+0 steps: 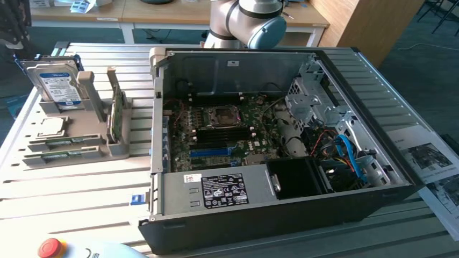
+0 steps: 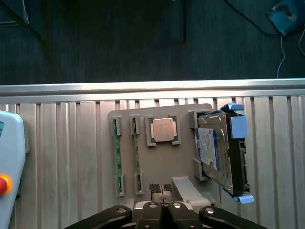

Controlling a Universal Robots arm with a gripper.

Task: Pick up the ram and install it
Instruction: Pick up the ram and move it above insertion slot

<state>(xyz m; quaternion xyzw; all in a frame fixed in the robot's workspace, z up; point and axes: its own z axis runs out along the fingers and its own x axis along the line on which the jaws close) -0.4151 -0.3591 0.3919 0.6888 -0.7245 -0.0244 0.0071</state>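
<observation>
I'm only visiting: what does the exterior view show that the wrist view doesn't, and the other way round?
Exterior view: the open computer case with its motherboard, and the robot arm behind it.
Wrist view: the shut gripper, by the holder's edge.
Both: the grey holder with the ram sticks, the processor chip and the hard drive, plus the red stop button.

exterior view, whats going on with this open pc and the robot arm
A robot arm stands by an open black computer case. Its hand is shut and empty, above a grey plastic parts holder. Two thin green ram sticks lie in that holder, near a silver hard drive with a blue label, so no ram has been picked up yet.
</observation>
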